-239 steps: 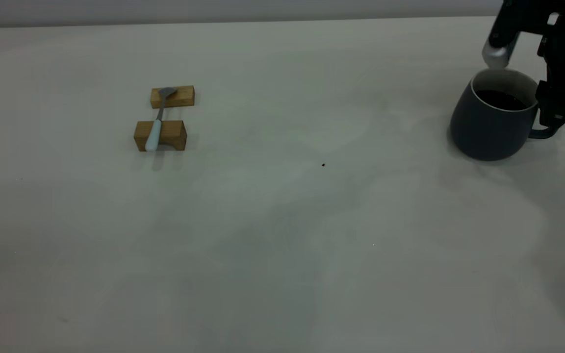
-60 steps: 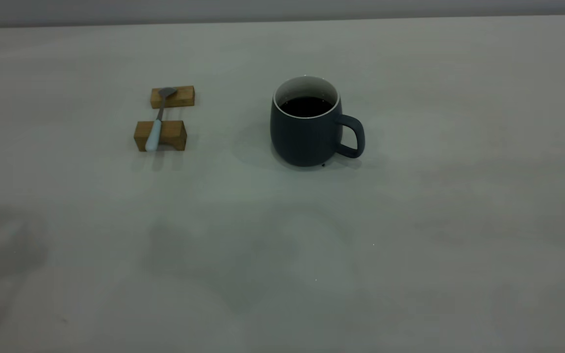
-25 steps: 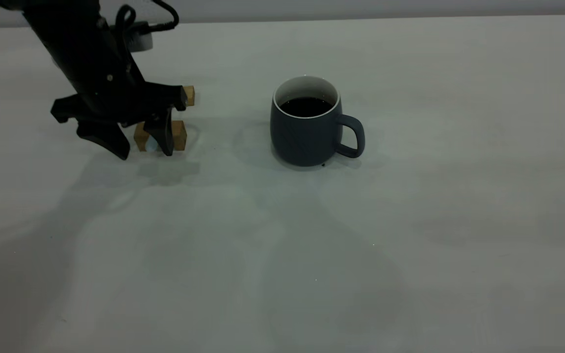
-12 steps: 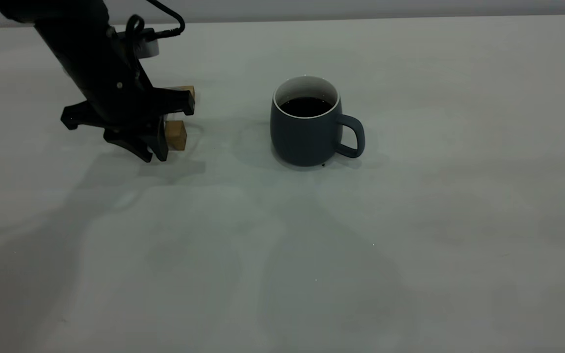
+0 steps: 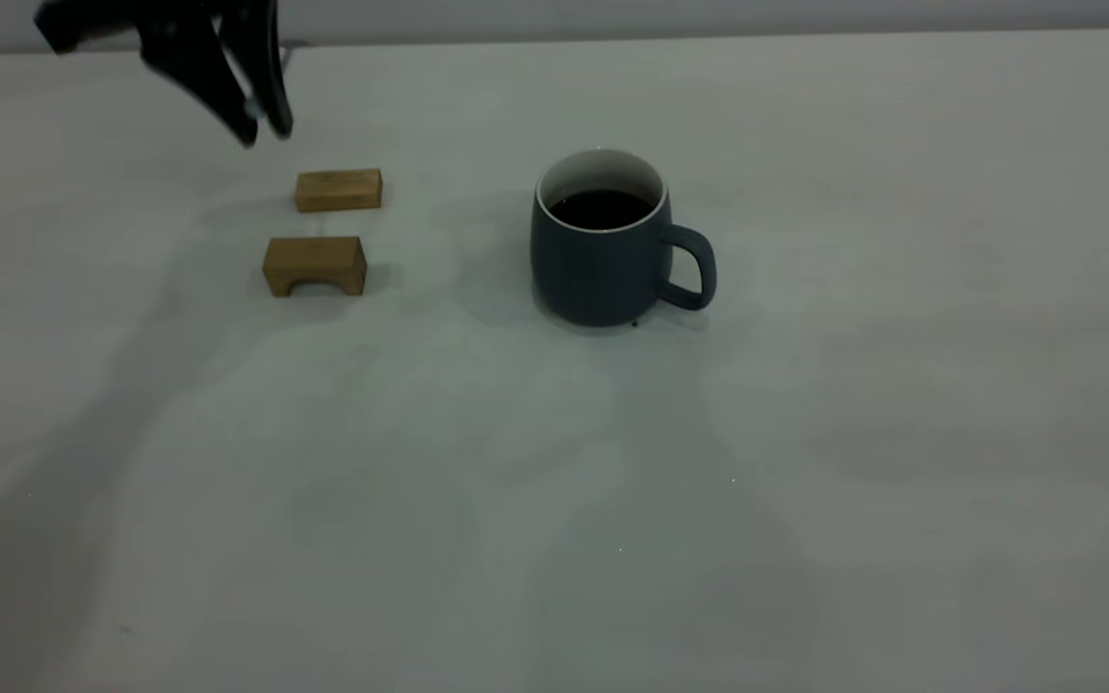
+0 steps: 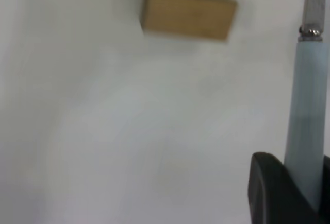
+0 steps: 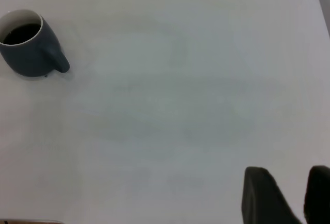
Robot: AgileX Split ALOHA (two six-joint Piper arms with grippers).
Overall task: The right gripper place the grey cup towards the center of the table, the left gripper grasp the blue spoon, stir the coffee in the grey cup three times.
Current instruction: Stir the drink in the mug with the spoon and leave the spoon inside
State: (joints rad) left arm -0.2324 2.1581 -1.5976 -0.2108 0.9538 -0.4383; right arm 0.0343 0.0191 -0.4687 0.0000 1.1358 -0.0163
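The grey cup (image 5: 603, 265) stands near the middle of the table (image 5: 554, 500), handle to the right, with dark coffee (image 5: 601, 208) in it. My left gripper (image 5: 266, 130) hangs in the air at the far left, above and behind the two wooden blocks. It is shut on the blue spoon (image 6: 308, 110), whose pale handle runs out from between the fingers (image 6: 268, 193) to a metal neck. My right gripper (image 7: 287, 171) is outside the exterior view. It is far from the grey cup (image 7: 26, 54), its fingers slightly apart with nothing between them.
Two small wooden blocks lie left of the cup with nothing on them: a flat one (image 5: 338, 190) farther back and an arched one (image 5: 315, 265) nearer. One block (image 6: 188, 13) shows in the left wrist view. A tiny dark speck (image 5: 634, 324) sits at the cup's base.
My left gripper closed on the spoon over the blocks and has risen up and back with it. The blocks now lie bare. The cup has moved left, closer to the blocks.
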